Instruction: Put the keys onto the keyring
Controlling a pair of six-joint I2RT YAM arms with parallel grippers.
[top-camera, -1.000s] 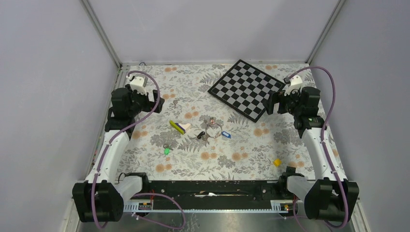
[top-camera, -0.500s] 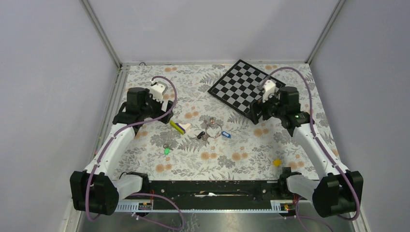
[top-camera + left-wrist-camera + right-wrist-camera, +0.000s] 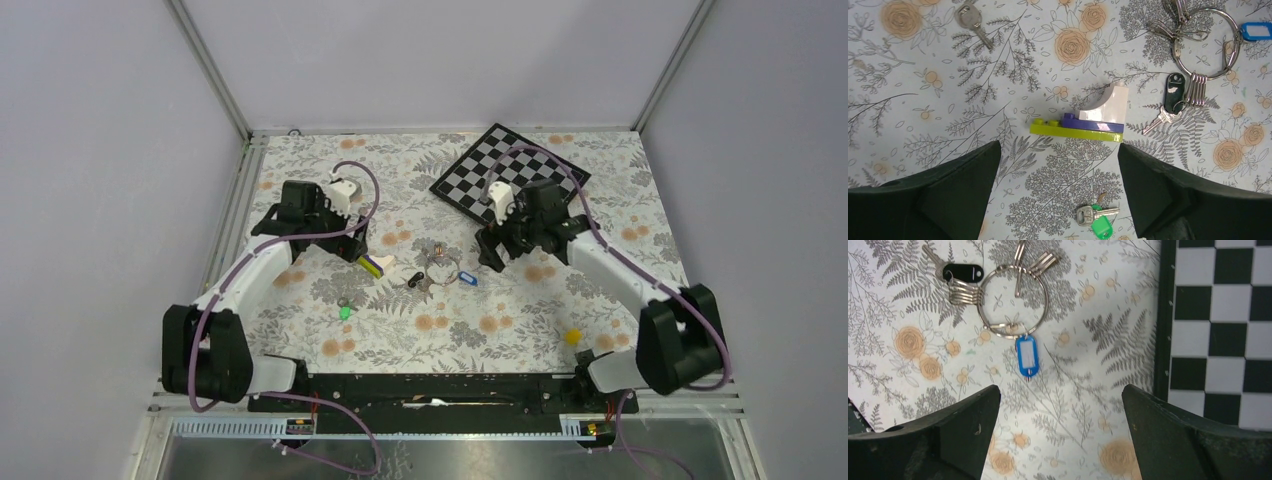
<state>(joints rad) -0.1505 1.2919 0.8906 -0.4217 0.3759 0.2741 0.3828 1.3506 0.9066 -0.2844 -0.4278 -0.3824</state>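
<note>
My left fingers [image 3: 358, 246] and right fingers [image 3: 490, 256] are spread wide and hold nothing. The left pair hangs over the wedge block [image 3: 1088, 117] left of the keyring [image 3: 1045, 299], and the right pair hangs just right of it, by the chessboard [image 3: 1218, 325]. The keyring lies flat on the flowered surface [image 3: 923, 100] with the black key [image 3: 963, 273] and the blue tag [image 3: 1026, 355] touching its rim; the green key [image 3: 1096, 218] lies apart — left of the ring, toward my bases.
</note>
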